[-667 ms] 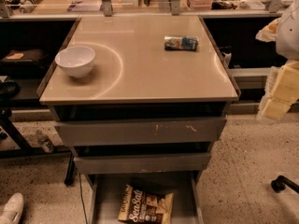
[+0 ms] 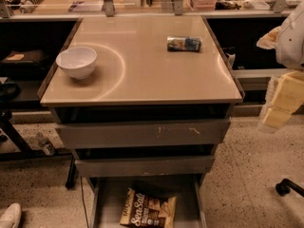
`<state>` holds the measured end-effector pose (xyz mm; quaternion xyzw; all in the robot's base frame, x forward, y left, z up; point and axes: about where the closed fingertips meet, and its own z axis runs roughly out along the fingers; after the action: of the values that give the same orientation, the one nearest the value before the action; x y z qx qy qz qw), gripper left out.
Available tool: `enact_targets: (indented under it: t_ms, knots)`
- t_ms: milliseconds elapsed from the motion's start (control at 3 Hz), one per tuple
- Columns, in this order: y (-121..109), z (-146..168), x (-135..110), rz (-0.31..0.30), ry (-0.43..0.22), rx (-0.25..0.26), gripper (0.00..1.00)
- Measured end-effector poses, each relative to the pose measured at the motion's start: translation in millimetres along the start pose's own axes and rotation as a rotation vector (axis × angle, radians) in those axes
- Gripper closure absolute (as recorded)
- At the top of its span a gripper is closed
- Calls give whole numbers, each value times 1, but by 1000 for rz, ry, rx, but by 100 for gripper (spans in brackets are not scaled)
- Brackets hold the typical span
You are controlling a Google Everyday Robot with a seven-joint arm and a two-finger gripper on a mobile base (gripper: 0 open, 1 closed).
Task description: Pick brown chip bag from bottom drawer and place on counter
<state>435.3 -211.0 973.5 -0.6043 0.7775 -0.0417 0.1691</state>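
Fingers (image 2: 288, 95): tan, seen side-on and blurred, can't tell how far apart they are; nothing visibly between them

gripper (image 2: 274, 117) hangs off the counter's right edge, just out from the front right corner, fingertips pointing down and left. White arm shell above it runs out of frame on the right. Touches nothing, well apart from the bag

counter (image 2: 152, 80): glossy beige top, fills the middle of the view, dark raised edges left and right, front edge facing the camera

Under it sits the grey drawer unit. Upper drawer front (image 2: 142, 134) has a few scuff marks near its middle, and the second drawer front (image 2: 145, 166) sits below it, narrower in view. Dark gaps above each

bottom drawer (image 2: 108, 199): pulled out toward the camera past the counter's front edge, flat grey floor showing, thin side rails, near end cut off by the frame

brown chip bag (image 2: 147, 212): lies flat on the bottom drawer floor, label up, "Sea Salt" script readable, slightly skewed. Sits about mid-width, below the middle of the counter's front edge. Lower part cropped by the frame. None of it is on the counter

white bowl (image 2: 76, 61): upright on the counter close to the left edge, about midway front to back

blue-and-white packet (image 2: 184, 43): lying flat near the back right corner, long side parallel to the back edge, well apart from the bowl
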Motion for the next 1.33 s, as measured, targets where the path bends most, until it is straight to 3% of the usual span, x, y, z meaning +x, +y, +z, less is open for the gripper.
enact_targets:
  t_ms: [667,1000,1333]
  knots:
    - [63,88,11,-22,-49,-78,0]
    - [97,159,31,-53,-91,-123,0]
    - [125,241,53,-36,-145,-148,0]
